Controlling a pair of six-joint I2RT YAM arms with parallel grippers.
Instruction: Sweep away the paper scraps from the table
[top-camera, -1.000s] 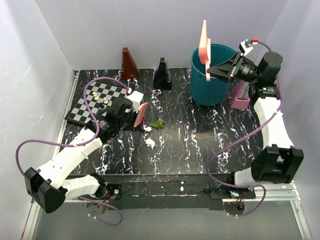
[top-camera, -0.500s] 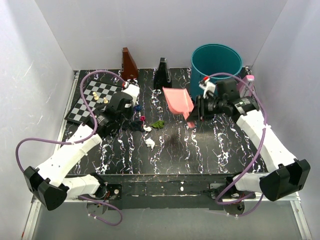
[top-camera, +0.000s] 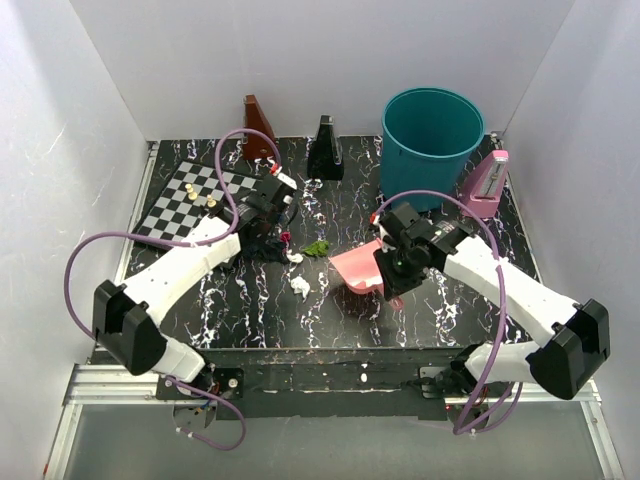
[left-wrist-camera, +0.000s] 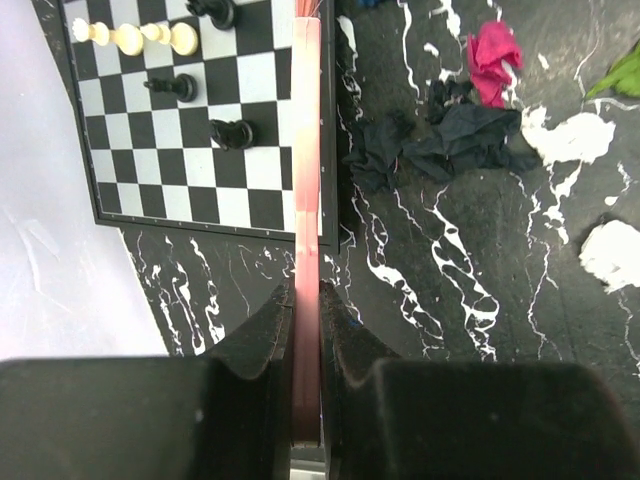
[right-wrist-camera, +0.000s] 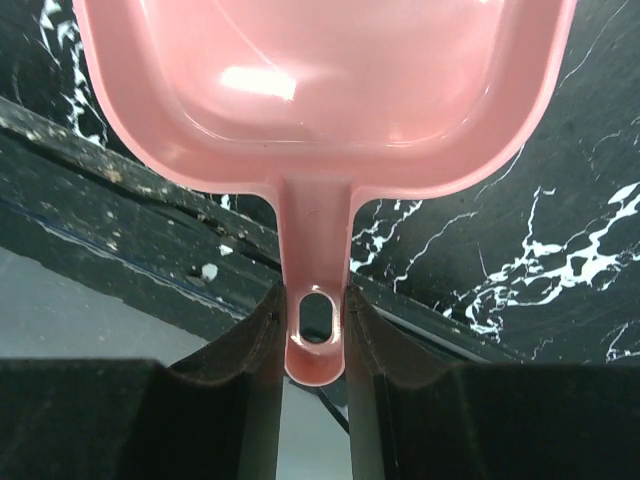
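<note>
Where the chessboard (left-wrist-camera: 150, 175) ends, paper scraps (left-wrist-camera: 470, 130) lie close.

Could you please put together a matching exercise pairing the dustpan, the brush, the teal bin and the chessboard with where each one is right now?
Things:
1. dustpan
2. brush
3. teal bin
4. chessboard

Places:
A. clamped in the left gripper
B. standing upright at the back right
C. held by its handle in the right gripper
D. lying flat at the back left, with chess pieces on it

Pairs: 1-C, 2-A, 3-B, 4-D
</note>
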